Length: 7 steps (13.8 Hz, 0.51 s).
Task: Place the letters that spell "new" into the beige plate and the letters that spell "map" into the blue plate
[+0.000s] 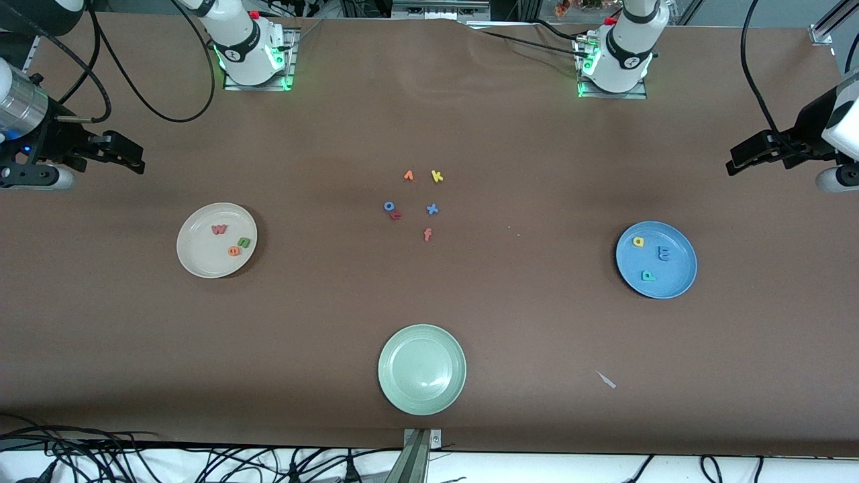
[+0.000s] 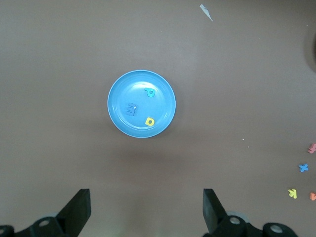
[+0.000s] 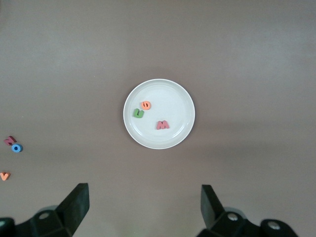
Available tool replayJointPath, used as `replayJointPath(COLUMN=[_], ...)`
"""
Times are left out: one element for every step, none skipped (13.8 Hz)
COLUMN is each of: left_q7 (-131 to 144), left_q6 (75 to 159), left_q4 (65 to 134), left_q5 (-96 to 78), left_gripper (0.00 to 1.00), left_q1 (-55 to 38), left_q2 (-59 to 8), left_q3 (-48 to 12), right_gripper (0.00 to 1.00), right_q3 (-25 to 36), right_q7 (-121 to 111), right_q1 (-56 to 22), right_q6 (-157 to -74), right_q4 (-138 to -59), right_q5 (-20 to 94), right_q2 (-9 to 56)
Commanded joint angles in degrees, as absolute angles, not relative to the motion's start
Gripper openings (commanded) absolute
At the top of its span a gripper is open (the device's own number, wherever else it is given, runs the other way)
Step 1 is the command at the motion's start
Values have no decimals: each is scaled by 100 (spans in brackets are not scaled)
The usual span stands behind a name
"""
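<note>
Right gripper (image 1: 137, 159), jaws wide and empty, waits raised above the table's edge. Beige plate (image 1: 194, 258) holds w (image 1: 219, 229), n (image 1: 243, 242), e (image 1: 233, 251). Blue plate (image 1: 674, 282) holds a (image 1: 638, 242), apparently m (image 1: 664, 253), p (image 1: 647, 276). Left gripper (image 1: 733, 163) likewise. Sorting appears incomplete; loose letters remain to fetch.

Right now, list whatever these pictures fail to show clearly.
- Salmon piece touching the blue o: front view, too small to read its letter.
- Left gripper and right gripper: open, but both arms are cut off by the front view's side edges.
- Pale scrap near the blue plate: too small to identify.
</note>
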<state>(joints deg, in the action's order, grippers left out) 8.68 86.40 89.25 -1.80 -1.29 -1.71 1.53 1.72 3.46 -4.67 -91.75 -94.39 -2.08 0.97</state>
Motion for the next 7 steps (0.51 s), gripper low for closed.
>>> replayJointPath(left_q7=[835,835,835,835,844,844,844], left_q6=[8517,8517,8517,8482,8473,8473,8464], left_q4=[8824,8824,8824,8824,8824,8816,8815], left_q5=[-26,-26,-26,-26,-26,-26,-26], left_gripper=[100,100,100,100,100,100,100], left_q1=[-105,-105,-105,-105,-105,-105,-105], left_q2=[-220,-211,-211,-211,-220,-211,-211], left_q3=[132,132,123,123,123,123,123], right_gripper=[100,100,100,100,100,100,100], right_q3=[167,167,167,167,167,167,167], right_q7=[272,272,272,272,272,272,272], right_q1=[-457,-457,-457,-457,-457,-457,-457], right_q6=[-9123,-9114,-9114,-9114,-9114,-9114,-9106], right_q4=[-9316,-9316,-9316,-9316,-9316,-9316,-9316], right_q5=[-105,-105,-105,-105,-105,-105,-97], right_q2=[141,141,141,141,141,141,141])
